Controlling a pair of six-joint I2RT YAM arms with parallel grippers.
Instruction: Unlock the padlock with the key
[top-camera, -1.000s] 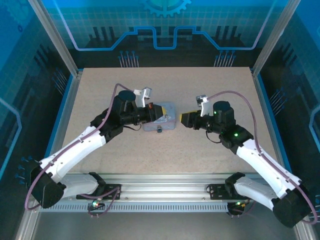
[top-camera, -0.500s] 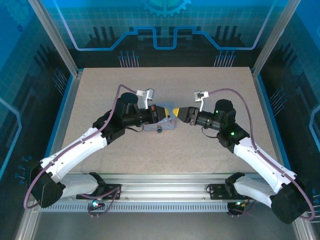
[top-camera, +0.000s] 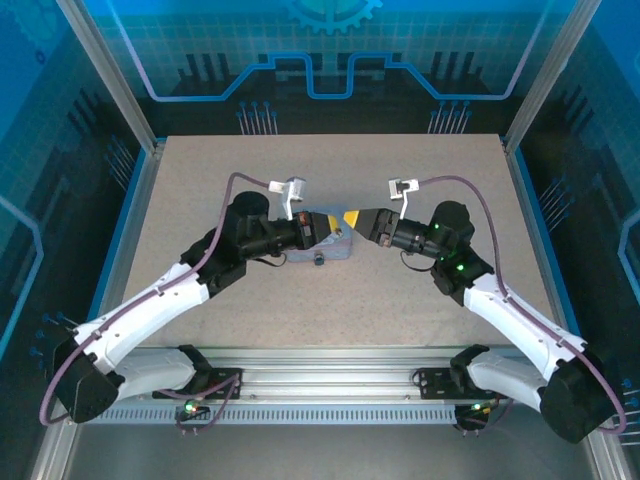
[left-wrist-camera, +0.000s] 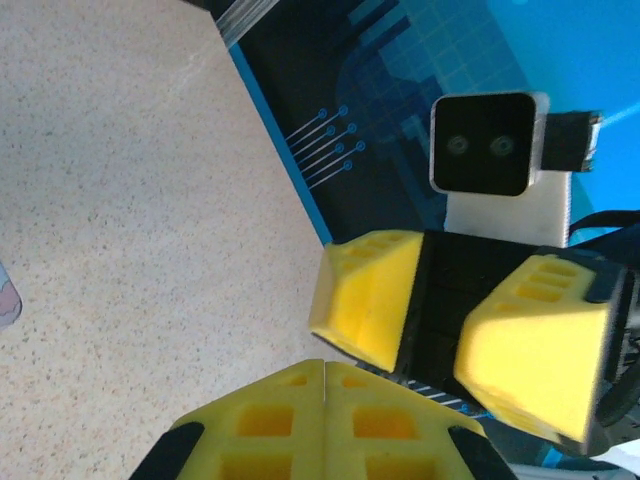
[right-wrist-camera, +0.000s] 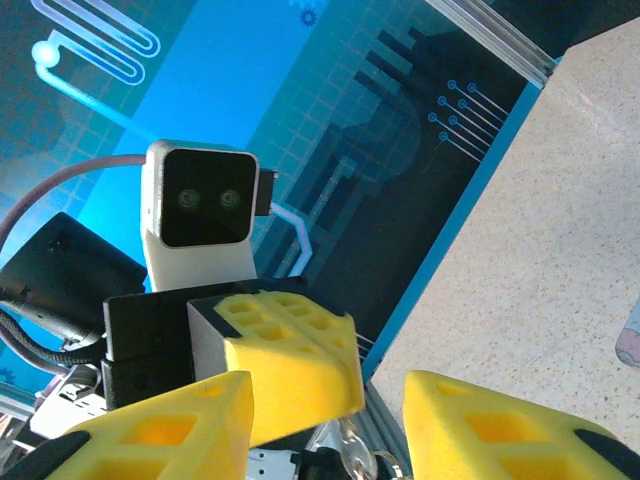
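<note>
**Inspector:** State of the left gripper (left-wrist-camera: 325, 405)?

**Examiner:** Its yellow fingers (right-wrist-camera: 290, 365) were pressed flat together, with a single seam between them. The key (right-wrist-camera: 352, 447), a thin grey metal piece, showed just under their tips and appeared to be held there. The actual point of grip was hidden.

**Inspector:** And the right gripper (top-camera: 358, 218)?

**Examiner:** Spread wide, with nothing in it. Its fingers (left-wrist-camera: 365, 300) stood to either side of the left tips. No contact with those tips or with the key could be seen.

**Inspector:** What had changed over the preceding second?

**Examiner:** At the start of that second the two grippers were well apart. The left was over the pale blue tin (top-camera: 338, 251) and the right was beside the tin's right end. Half a second later the tips nearly met. At inspection the right gripper had come further toward the left one and toward the far edge of the table (top-camera: 450, 170). The tips were then still slightly apart above the tin's right end. The left gripper itself had shifted little.

**Inspector:** Had anything on the table moved?

**Examiner:** No. The tin lay about the middle of the table as before, partly covered by the left gripper. A small dark object (top-camera: 318, 259) had stayed against the tin's near side. It was too small to identify.
</note>
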